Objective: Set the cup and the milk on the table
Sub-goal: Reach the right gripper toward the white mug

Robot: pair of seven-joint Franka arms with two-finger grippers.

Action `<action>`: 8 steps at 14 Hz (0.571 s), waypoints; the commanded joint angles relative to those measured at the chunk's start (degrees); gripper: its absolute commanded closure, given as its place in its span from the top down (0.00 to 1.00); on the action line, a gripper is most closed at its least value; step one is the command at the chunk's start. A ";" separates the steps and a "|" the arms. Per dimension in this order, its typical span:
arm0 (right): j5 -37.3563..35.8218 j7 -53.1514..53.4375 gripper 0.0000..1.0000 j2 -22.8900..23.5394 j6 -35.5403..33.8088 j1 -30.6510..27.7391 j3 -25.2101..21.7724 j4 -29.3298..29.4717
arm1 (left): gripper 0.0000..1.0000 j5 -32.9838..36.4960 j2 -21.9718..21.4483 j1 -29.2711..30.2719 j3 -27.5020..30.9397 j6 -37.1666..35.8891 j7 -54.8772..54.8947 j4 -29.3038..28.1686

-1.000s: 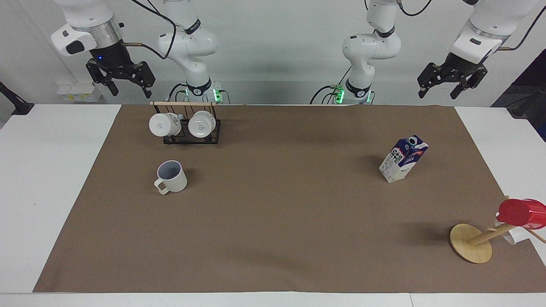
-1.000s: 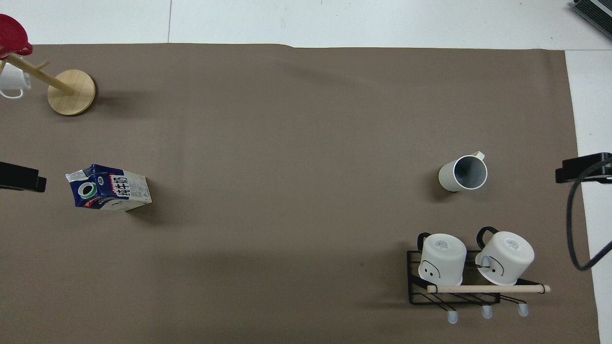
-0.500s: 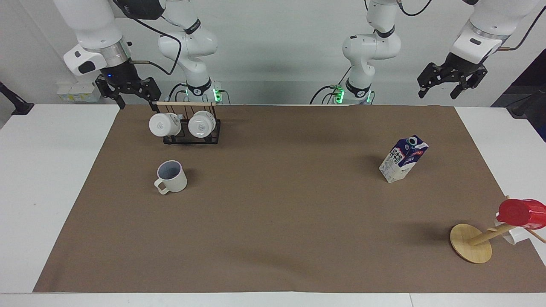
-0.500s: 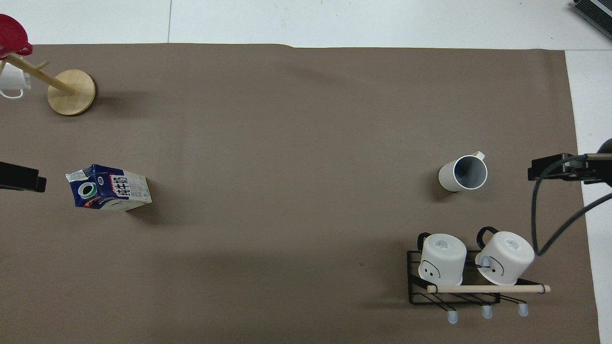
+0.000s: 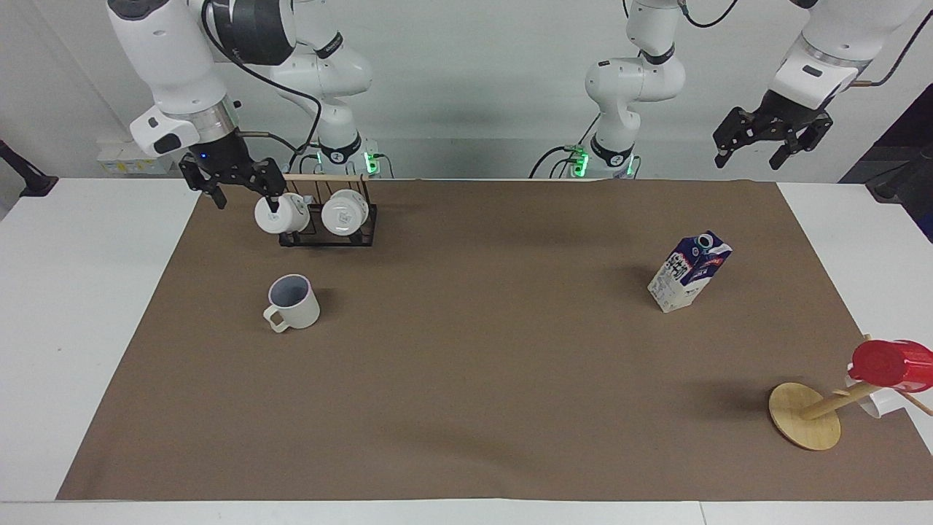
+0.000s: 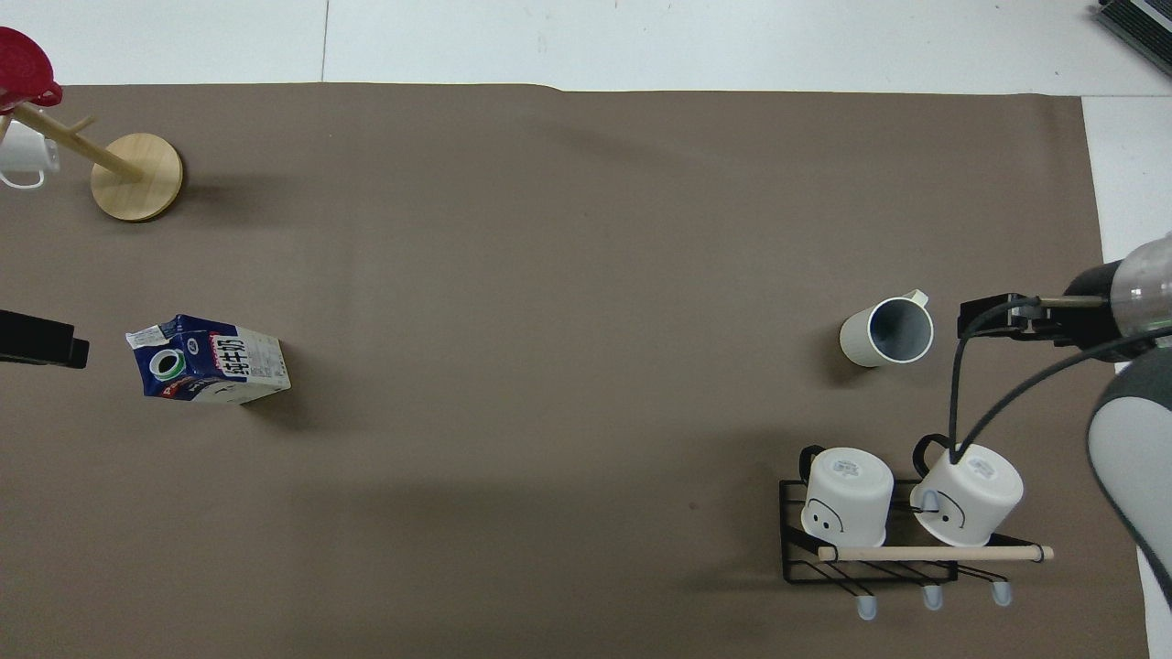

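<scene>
Cup (image 5: 292,302) sits left of centre in your facing view, milk (image 5: 689,271) right of centre, both on the table (image 5: 87,292); right gripper (image 5: 235,191) upper left and left gripper (image 5: 771,138) upper right hang open, empty.

mat (image 5: 474,379): matt brown, paper-like sheet, smooth, faint creases
table (image 5: 80,328): smooth white top, slight sheen
cup (image 5: 293,302): cream glaze outside, pale lavender-blue inside, soft gloss
milk carton (image 5: 689,271): printed coated card, light sheen; white plastic cap
rack (image 6: 870,549): thin black wire, with a pale bare-wood rod
two white mugs (image 6: 847,495): glossy white, printed bottoms
stand (image 5: 805,415): light unpainted wood, matt, round base
red cup (image 5: 891,364): shiny red, plastic-looking
</scene>
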 commanded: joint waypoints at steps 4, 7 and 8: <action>0.68 1.76 1.00 6.17 12.89 1.51 0.26 -5.00 | 1.00 0.89 -0.71 0.01 0.12 0.33 0.33 -0.66; 0.68 2.02 1.00 9.77 16.85 2.22 0.25 -5.18 | 1.00 0.89 -0.71 0.01 0.12 0.24 0.42 -0.66; 0.68 1.93 1.00 11.01 18.61 2.22 0.25 -5.44 | 1.00 0.89 -0.71 0.01 0.12 0.33 0.42 -0.66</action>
